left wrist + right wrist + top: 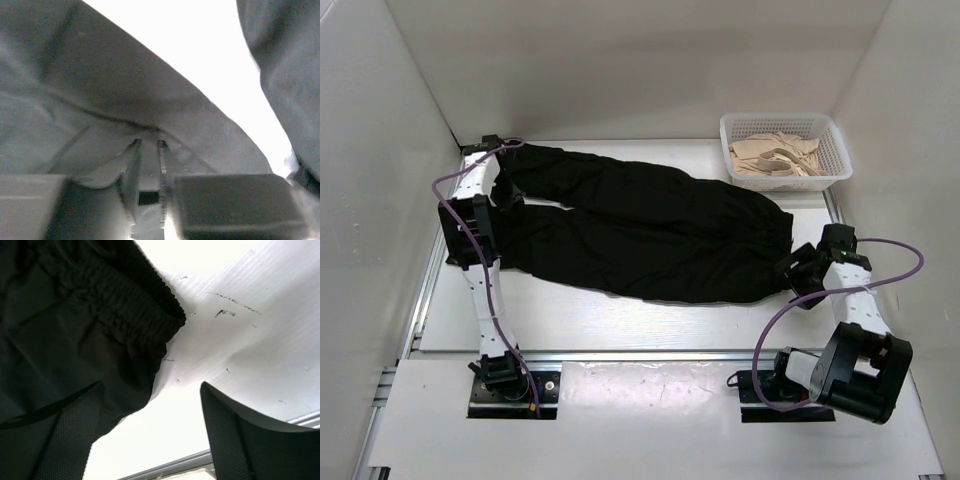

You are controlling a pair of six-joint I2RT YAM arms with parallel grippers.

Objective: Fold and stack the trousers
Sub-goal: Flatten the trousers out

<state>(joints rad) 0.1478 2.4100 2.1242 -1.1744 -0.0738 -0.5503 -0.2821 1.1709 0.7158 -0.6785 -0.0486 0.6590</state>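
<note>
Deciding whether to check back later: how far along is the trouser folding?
Done: trousers lie spread flat, unfolded. In hand: left gripper, jaws nearly together, sits at the leg ends, grip unclear; right gripper hangs open at the waistband. Left: every fold and the stacking.

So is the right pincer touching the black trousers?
Cannot tell. In the right wrist view, one finger of the open right pincer overlaps the trousers, but no contact shows.
</note>
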